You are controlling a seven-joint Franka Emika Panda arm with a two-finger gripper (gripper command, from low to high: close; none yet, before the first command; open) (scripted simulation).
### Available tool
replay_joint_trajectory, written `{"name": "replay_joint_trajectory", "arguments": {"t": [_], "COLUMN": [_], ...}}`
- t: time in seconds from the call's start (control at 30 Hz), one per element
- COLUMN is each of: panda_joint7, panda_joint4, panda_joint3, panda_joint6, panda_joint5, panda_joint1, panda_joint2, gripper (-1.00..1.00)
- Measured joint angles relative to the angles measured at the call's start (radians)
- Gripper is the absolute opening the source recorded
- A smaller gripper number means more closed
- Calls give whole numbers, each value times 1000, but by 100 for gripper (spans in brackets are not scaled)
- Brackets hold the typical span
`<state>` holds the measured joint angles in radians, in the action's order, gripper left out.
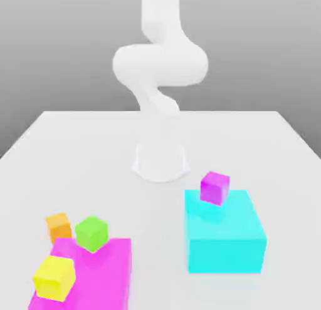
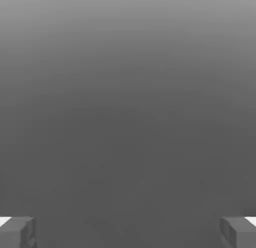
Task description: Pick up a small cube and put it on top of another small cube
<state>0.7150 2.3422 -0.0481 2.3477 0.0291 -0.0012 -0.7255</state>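
My gripper (image 2: pixel 128 232) is wide open, empty. Risk: small plain orange cube (image 1: pixel 58 227), lower left, sits just beside small green cube (image 1: pixel 91 233) and big magenta block (image 1: pixel 94 274); fingers could clip them. Small bright yellow cube (image 1: pixel 54 278) sits near that block's edge, so a sloppy placement could topple it.

The white table (image 1: pixel 81 152) is bearing the arm's base (image 1: pixel 160 161), a cyan block (image 1: pixel 226 240), a magenta block (image 1: pixel 100 277) and the small orange cube (image 1: pixel 58 227).
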Motion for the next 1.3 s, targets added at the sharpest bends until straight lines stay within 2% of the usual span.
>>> {"name": "replay_joint_trajectory", "arguments": {"t": [0.27,0.47,0.63,0.77,0.83,0.9,1.07,1.1,1.3], "panda_joint7": [-295,-539,-778,-1012,-1145,-1259,-1461,-1482,-1494], "panda_joint4": [136,237,322,389,422,428,386,378,374], "panda_joint3": [-181,-327,-439,-503,-491,-431,-182,-138,-116], "panda_joint6": [154,268,365,442,479,523,650,672,680], "panda_joint5": [69,81,42,-50,-118,-220,-469,-496,-510], "panda_joint1": [-9,-19,-31,-60,-114,-156,-352,-390,-409], "panda_joint2": [235,408,560,692,760,834,1014,1042,1055], "gripper": [0,0,0,0,0,0,0,-100,-100]}}
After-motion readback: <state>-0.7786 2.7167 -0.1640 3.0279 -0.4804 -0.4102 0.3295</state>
